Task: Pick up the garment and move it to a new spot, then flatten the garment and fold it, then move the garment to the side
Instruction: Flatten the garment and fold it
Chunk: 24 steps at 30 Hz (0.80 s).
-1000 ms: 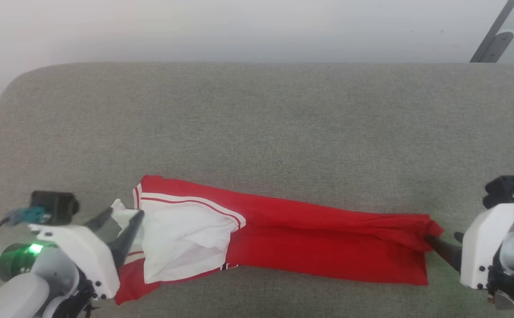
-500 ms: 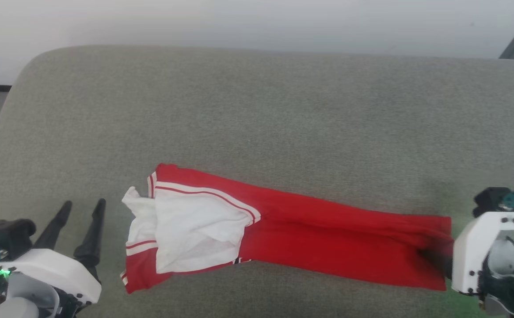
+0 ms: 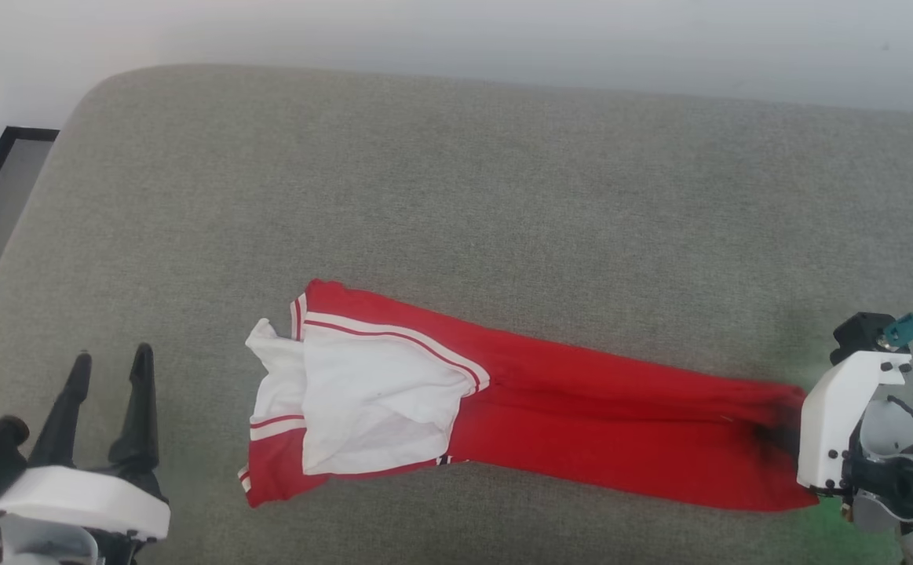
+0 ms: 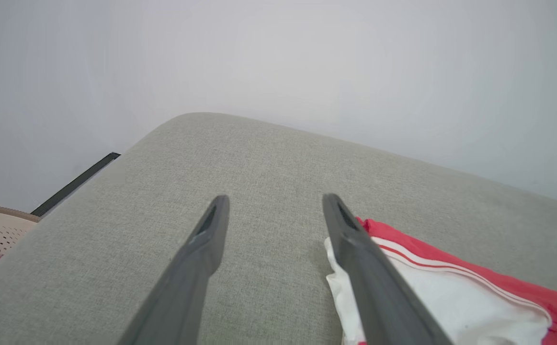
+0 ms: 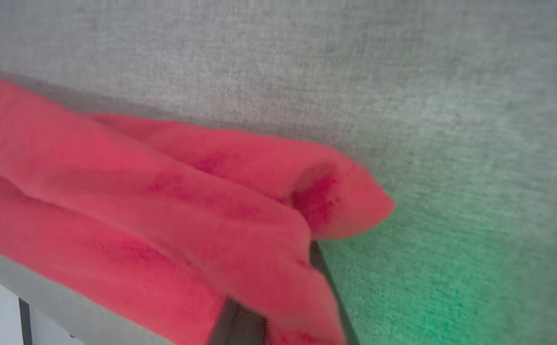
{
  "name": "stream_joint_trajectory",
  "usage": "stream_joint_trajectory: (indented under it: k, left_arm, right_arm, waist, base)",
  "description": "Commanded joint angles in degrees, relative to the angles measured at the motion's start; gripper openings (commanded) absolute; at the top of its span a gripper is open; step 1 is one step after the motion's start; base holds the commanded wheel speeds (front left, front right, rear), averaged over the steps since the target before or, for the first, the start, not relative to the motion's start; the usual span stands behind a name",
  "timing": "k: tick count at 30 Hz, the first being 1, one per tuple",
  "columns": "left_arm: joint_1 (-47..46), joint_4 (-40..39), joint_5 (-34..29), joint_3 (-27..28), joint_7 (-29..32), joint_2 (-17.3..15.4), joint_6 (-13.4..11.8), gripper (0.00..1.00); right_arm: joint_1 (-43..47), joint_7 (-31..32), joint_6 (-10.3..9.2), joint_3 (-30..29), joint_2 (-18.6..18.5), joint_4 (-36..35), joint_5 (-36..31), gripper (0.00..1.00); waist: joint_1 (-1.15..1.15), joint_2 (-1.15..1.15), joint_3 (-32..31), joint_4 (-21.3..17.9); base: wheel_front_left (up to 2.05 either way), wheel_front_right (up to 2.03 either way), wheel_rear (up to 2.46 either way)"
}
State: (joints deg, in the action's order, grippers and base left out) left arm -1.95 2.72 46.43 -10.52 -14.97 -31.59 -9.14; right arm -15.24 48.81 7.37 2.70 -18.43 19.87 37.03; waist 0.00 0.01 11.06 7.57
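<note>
Red garment [image 3: 582,439] — long, narrow, white-sleeved

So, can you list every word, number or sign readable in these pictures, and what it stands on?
No text can be read.
On the garment, black-and-white print: only a sliver shows at the near edge, too hidden to read.

- We log the left gripper [image 3: 111,359] low at the left of the head view, 2 fingers spread apart, pointing up, nothing between them.
- Right gripper [image 5: 283,306] low at the right, white wrist housing [image 3: 837,428] upright.
- We read its 2 fingers as clamped on the garment [image 3: 582,424] end, mostly under cloth.
</note>
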Motion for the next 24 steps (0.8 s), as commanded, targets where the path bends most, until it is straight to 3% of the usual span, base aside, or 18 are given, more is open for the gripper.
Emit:
stream_joint_trajectory:
  k: [1, 7, 12, 24]
  left_arm:
    - [0.90, 0.26, -0.78, 0.68, -0.26, 0.75, 0.77, 1.00]
    - [2.38, 1.97, -3.91, 4.95, -0.27, 4.50, 4.65, 1.00]
    - [2.79, 2.92, -6.08, 7.76, -0.27, 6.85, 7.30, 1.00]
    - [2.18, 2.89, -8.95, 10.35, -0.28, 8.97, 9.80, 1.00]
  right_arm:
    - [1.32, 0.30, 0.21, 2.38, 2.64, 2.08, 0.95, 0.00]
    - [-0.73, -0.97, 0.11, 0.64, -0.26, 0.97, 4.13, 0.00]
    - [-1.44, -1.57, 0.05, -3.29, -5.08, 0.92, 4.66, 0.00]
    - [-4.85, -1.86, 0.07, -12.04, -12.61, 6.85, 2.02, 0.00]
  waist:
    - [0.00, -0.01, -0.08, 0.13]
    - [0.00, -0.01, -0.80, 0.13]
    - [0.00, -0.01, -1.34, -0.49]
    - [0.00, -0.01, -0.70, -2.47]
  base:
    - [0.00, 0.00, 0.00]
    - [0.00, 0.00, 0.00]
    - [0.00, 0.00, 0.00]
    - [0.00, 0.00, 0.00]
